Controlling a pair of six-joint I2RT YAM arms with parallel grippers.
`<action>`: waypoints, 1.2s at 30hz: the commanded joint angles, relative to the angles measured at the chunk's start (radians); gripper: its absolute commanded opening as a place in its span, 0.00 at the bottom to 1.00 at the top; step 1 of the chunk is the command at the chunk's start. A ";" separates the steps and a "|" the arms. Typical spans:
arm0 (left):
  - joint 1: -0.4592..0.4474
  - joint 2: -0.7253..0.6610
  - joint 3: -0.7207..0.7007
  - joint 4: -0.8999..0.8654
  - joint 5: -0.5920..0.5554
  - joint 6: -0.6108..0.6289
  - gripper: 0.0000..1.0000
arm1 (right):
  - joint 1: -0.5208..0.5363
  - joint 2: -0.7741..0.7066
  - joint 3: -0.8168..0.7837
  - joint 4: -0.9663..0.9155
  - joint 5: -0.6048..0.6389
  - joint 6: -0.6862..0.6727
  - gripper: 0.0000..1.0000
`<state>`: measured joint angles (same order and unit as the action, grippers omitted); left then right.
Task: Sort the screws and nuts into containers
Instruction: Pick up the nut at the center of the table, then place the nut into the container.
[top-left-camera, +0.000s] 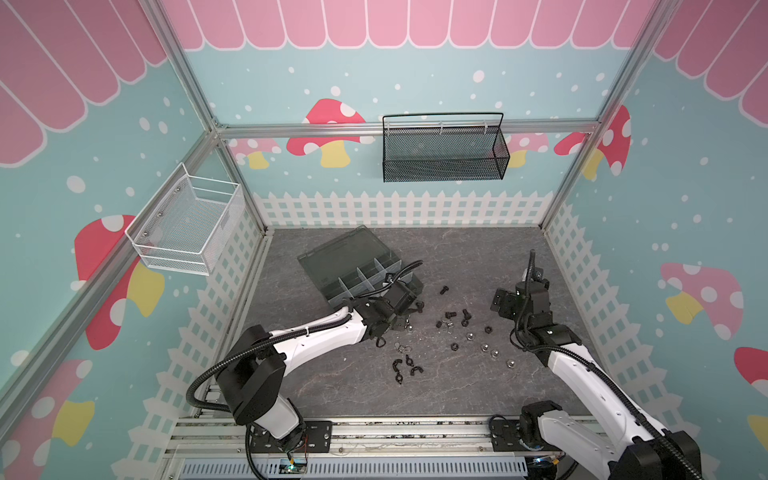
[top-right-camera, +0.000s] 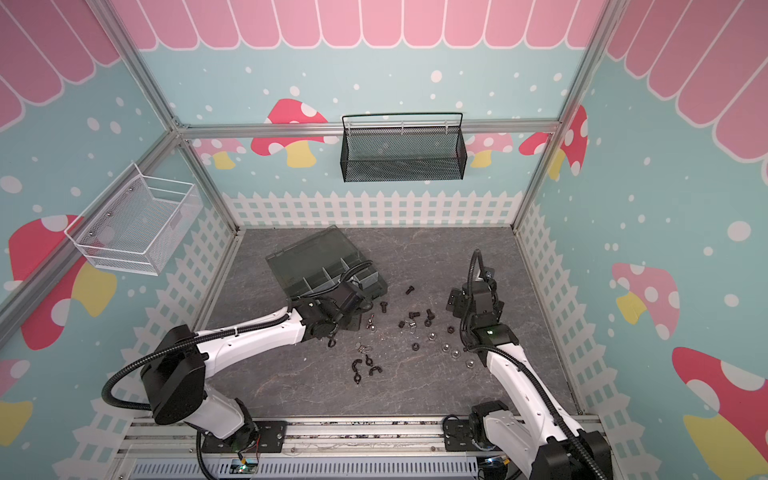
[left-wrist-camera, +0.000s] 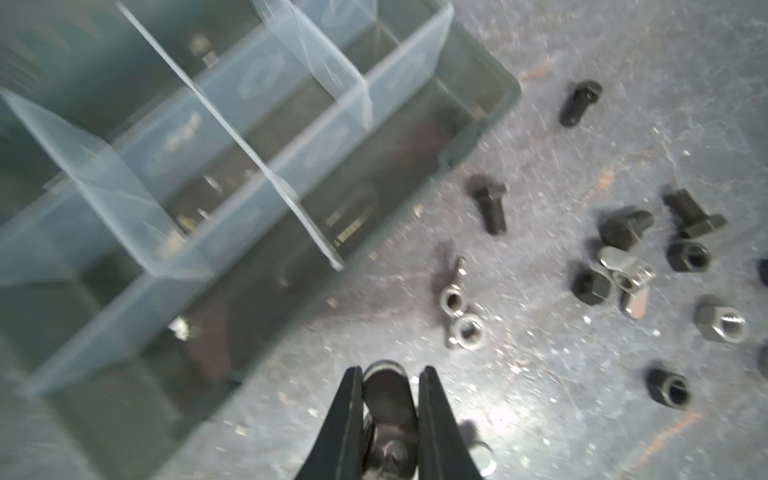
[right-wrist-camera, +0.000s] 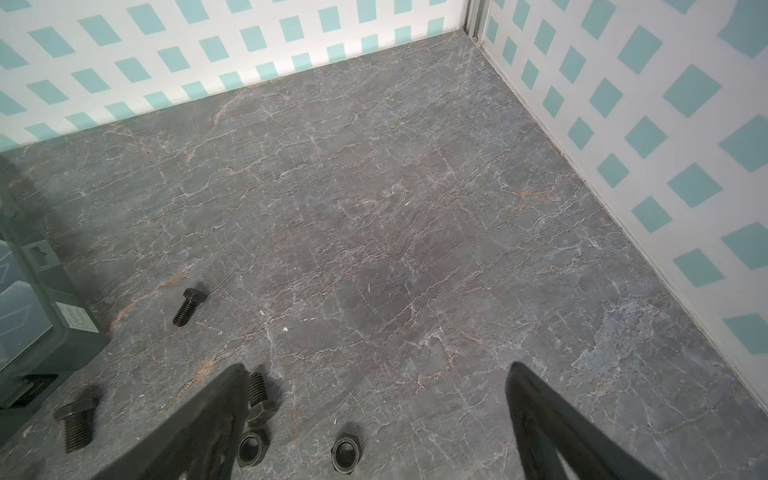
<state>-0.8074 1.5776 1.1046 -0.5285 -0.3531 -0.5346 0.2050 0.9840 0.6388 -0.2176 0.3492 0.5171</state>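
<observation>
Currently, the dark grey plastic organizer box sits far-left. Left gripper, beside its near-right corner, clamps a small black winged nut: centre over a compartment before releasing. Right gripper gapes empty.

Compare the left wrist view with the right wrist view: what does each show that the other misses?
Left wrist only: the left claw shut on a black winged nut, the dark grey organizer box's translucent dividers, and silver winged nuts on the grey marbled tabletop.

Right wrist only: the open right claw holding nothing, and the fence-patterned corner walls.

Both: the organizer box, black hex-head screws and black hex nuts lying loose on the tabletop.
</observation>
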 joint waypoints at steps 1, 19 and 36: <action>0.063 -0.030 0.026 -0.018 -0.064 0.151 0.00 | 0.008 0.002 0.014 0.000 -0.018 0.003 0.97; 0.210 0.069 -0.054 0.076 0.091 0.323 0.05 | 0.016 0.031 0.040 -0.006 -0.019 0.007 0.97; 0.178 0.001 -0.059 0.049 0.124 0.255 0.40 | 0.018 0.028 0.036 -0.016 -0.001 0.007 0.97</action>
<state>-0.6003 1.6394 1.0409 -0.4625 -0.2310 -0.2398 0.2173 1.0214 0.6533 -0.2180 0.3264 0.5171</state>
